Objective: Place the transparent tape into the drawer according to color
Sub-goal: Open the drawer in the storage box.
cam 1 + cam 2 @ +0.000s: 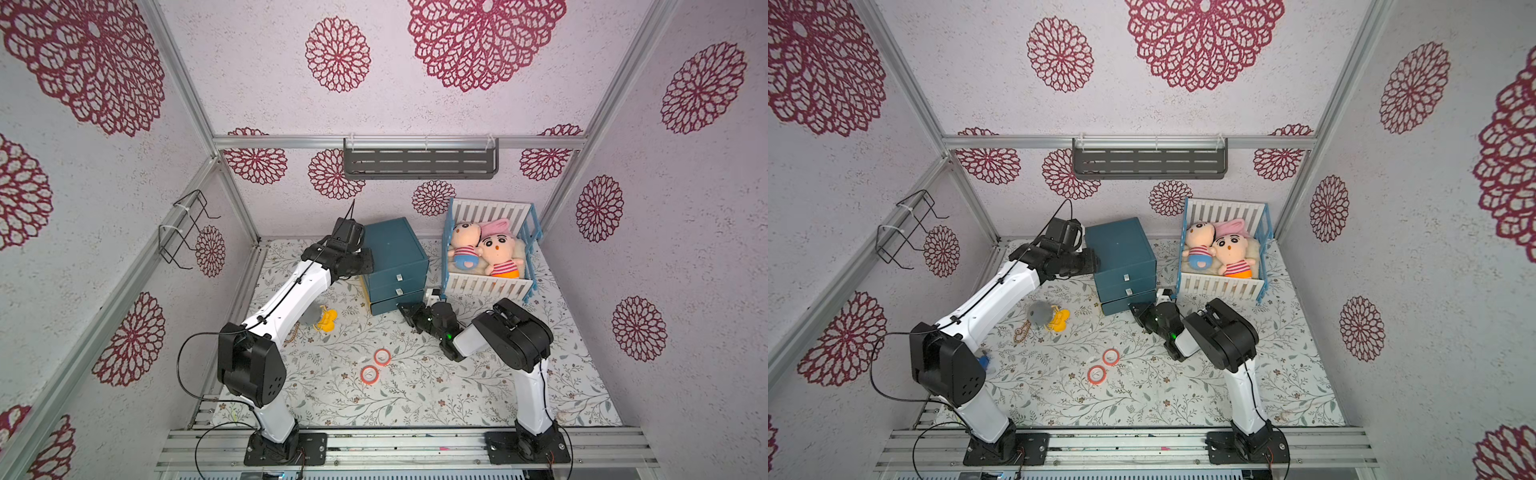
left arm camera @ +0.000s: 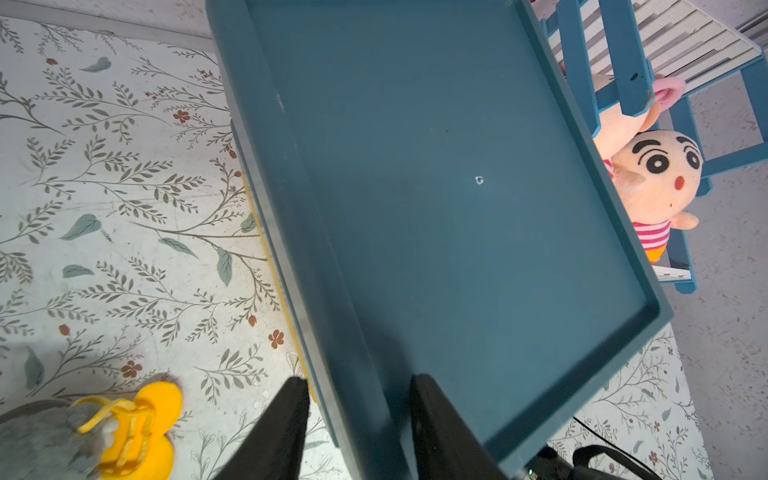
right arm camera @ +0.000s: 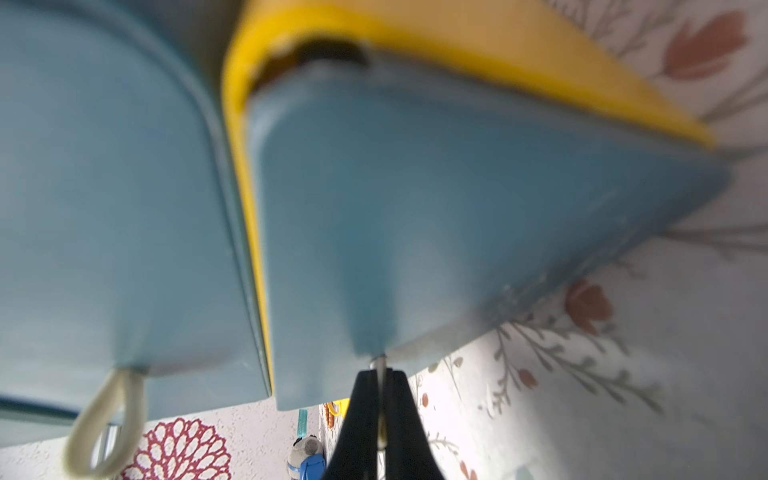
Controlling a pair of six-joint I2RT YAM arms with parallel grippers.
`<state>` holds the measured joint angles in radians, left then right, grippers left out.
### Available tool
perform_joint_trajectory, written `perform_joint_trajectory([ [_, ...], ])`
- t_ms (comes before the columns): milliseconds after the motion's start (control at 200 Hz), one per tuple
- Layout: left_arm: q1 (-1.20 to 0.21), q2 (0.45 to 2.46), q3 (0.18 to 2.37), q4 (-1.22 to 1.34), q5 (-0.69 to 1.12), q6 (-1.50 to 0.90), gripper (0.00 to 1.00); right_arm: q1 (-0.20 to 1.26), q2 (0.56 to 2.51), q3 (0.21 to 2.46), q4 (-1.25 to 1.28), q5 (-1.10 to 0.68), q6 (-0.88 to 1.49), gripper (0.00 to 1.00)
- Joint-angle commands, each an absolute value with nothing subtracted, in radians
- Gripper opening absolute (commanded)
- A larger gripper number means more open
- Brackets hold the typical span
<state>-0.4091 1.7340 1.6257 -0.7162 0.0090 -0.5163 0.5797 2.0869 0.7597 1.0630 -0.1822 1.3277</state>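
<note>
Two red-orange transparent tape rings (image 1: 382, 356) (image 1: 369, 374) lie flat on the floral mat in both top views (image 1: 1111, 356), clear of both arms. The blue three-drawer chest (image 1: 395, 257) stands at the back. My right gripper (image 3: 380, 374) is shut on the white cord pull (image 3: 380, 362) of the bottom drawer (image 1: 395, 306), which has a yellow strip along its side. My left gripper (image 2: 359, 380) straddles the chest's left top rim (image 2: 332, 291), one finger outside, the other on the top, pressing it. No other tape colours are in view.
A white and blue crib (image 1: 488, 286) with plush dolls stands right of the chest. A yellow toy (image 1: 326, 321) with a grey ball lies left of it. A grey shelf (image 1: 419, 160) hangs on the back wall and a wire rack (image 1: 183, 228) on the left wall.
</note>
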Motion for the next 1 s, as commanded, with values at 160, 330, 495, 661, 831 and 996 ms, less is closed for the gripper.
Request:
perform_joint_trajectory([
  [160,-0.392,1.731,1.597,-0.776,-0.007,-0.496,0.46,0.582,2.006,0.643,1.123,-0.177,1.34,0.0],
  [330,-0.391,1.727,1.597,-0.776,-0.009,-0.497,0.46,0.604,1.96,0.554,1.158,-0.171,1.354,0.0],
  [495,-0.391,1.723,1.597,-0.777,-0.008,-0.5,0.46,0.628,1.902,0.48,1.163,-0.154,1.352,0.0],
  [661,-0.391,1.721,1.596,-0.778,-0.009,-0.5,0.46,0.644,1.856,0.422,1.154,-0.142,1.348,0.0],
  [831,-0.392,1.719,1.597,-0.779,-0.011,-0.5,0.46,0.663,1.835,0.39,1.156,-0.134,1.352,0.0],
  [996,-0.392,1.718,1.595,-0.781,-0.012,-0.5,0.46,0.678,1.841,0.391,1.164,-0.139,1.361,0.0],
])
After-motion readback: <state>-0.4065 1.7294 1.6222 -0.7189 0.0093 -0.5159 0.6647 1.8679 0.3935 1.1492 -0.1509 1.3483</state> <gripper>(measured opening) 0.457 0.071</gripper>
